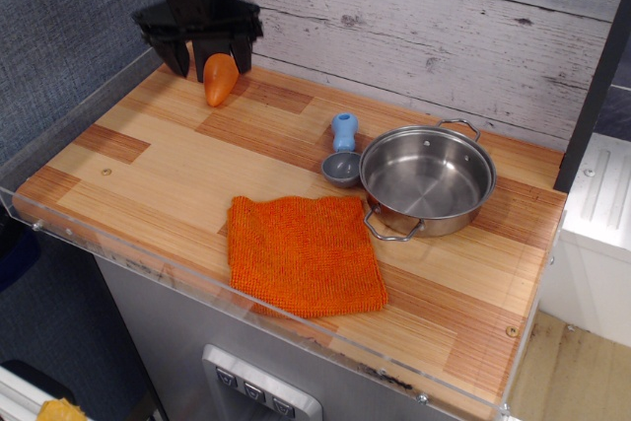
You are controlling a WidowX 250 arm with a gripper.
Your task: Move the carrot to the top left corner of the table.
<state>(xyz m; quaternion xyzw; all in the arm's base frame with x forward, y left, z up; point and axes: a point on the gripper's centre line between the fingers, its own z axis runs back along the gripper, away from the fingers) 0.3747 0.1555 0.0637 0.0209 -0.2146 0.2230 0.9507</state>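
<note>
The small glossy orange carrot (219, 79) lies on the wooden table (158, 165) at its back left corner, close to the plank wall, with its tip pointing towards the front left. My black gripper (209, 54) hangs just above and behind it. The jaws are spread wide to either side of the carrot's upper end and do not grip it. One finger (178, 56) shows to the left of the carrot and the other (242, 52) to its right.
A steel pot (427, 180) with two handles stands at the right. A blue-handled grey scoop (343, 153) lies just left of it. A fuzzy orange square cloth (304, 253) lies near the front. A clear acrylic rim (79, 110) runs along the left and front edges.
</note>
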